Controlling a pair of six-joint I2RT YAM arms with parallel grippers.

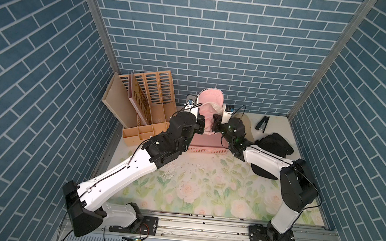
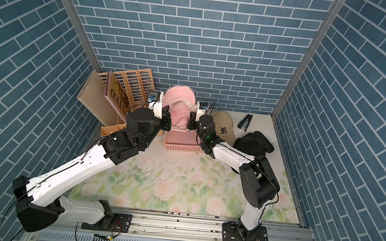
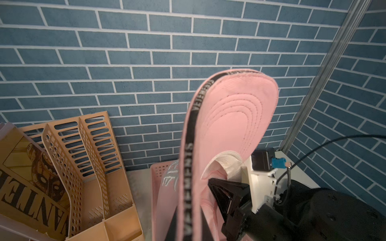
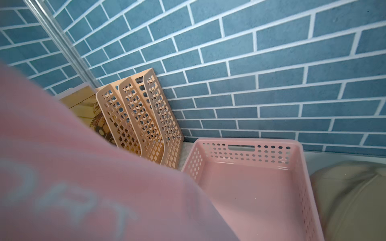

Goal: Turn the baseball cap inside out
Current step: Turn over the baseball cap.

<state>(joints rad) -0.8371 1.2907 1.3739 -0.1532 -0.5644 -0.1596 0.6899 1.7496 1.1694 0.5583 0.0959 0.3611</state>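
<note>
The pink cap (image 1: 211,98) hangs brim-up in the upper middle of both top views, over the pink basket (image 1: 204,150). The left gripper (image 1: 201,127) and right gripper (image 1: 215,123) each pinch tight on opposite sides, probably spreading the crown for flipping.
</note>
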